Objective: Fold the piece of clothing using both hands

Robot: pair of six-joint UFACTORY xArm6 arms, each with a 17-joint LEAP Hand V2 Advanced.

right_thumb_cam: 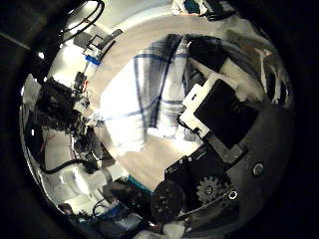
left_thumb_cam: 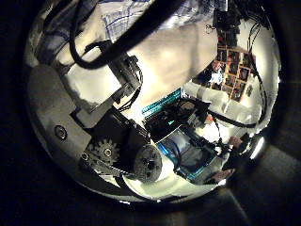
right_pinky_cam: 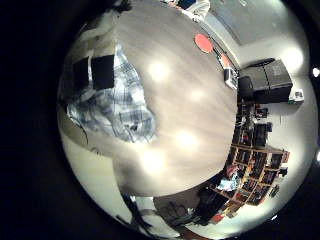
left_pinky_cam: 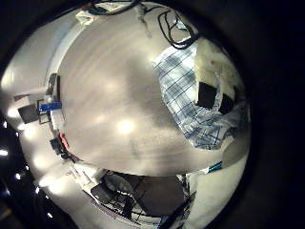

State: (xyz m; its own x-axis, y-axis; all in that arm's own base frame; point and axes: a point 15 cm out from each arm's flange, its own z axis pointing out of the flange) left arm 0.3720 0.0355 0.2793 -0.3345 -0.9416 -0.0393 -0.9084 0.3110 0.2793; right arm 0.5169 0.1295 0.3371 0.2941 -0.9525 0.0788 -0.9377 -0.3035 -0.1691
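Palm views over the wooden table (left_pinky_cam: pixel 105 105). The plaid garment (right_pinky_cam: pixel 110 95), blue and white checked by these views alone, lies on the table near its rim, partly bunched and not yet squared. The right hand (right_thumb_cam: pixel 214 115) hangs close above the garment, its dark fingers (right_thumb_cam: pixel 204 110) reaching over the cloth; we cannot tell whether they pinch it. In the left little-finger-side view, dark fingertips (left_pinky_cam: pixel 207 94) rest at the garment's edge, but we cannot tell their opening or whether they hold anything. We judge that the step in hand is taking hold for a fold. To do it well, we would take two matching points on the garment's rim-side edge, lift evenly, and carry that edge across the garment toward its opposite edge, keeping the cloth taut between hands.
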